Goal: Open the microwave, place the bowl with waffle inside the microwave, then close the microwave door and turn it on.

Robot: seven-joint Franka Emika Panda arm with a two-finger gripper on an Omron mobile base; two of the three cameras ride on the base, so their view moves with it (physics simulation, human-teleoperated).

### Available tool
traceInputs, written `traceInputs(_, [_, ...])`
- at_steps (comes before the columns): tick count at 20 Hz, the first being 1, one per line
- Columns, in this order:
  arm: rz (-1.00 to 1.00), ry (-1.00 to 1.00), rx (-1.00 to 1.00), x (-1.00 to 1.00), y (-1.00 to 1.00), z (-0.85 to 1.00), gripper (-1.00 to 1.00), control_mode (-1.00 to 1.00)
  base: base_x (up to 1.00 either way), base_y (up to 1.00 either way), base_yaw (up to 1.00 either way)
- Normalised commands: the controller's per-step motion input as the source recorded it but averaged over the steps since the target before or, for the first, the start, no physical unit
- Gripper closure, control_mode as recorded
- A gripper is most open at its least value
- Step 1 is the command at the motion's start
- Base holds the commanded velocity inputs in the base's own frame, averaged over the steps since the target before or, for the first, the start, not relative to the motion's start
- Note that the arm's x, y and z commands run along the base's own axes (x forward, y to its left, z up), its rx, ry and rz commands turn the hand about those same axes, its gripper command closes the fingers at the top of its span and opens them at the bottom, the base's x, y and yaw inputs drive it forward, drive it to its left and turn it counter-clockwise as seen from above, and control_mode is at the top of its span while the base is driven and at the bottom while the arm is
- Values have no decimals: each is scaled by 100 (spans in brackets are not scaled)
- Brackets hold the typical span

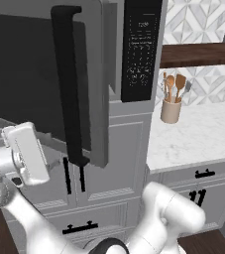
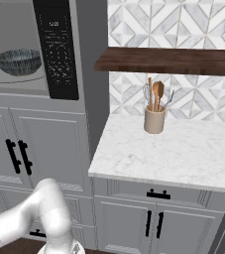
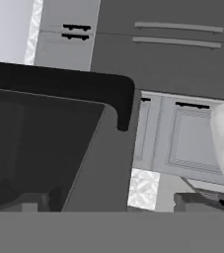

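While the microwave door (image 1: 44, 79) is standing partly swung out at the left, its black bar handle (image 1: 69, 84) facing outward, the bowl (image 2: 18, 60) is sitting inside the microwave (image 2: 29, 49) cavity, left of the keypad strip (image 2: 58, 47). Whether the gripper's fingers are apart is impossible to tell.

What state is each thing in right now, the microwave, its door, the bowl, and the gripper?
microwave: cavity exposed, keypad strip dark.
microwave door: swung open, not yet closed.
bowl: upright inside the microwave on the turntable; its contents can't be made out.
gripper: in front of the door, left of its handle, open or shut can't be told.
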Motion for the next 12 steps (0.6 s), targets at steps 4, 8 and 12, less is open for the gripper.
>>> traceInputs(4, [0, 10, 27, 48, -100, 32, -100, -100, 0, 0, 0])
traceInputs(8, [12, 13, 24, 66, -99, 15, -100, -100, 0, 0, 0])
traceInputs(12, [31, 6, 11, 82, -86, 0, -100, -100, 0, 0, 0])
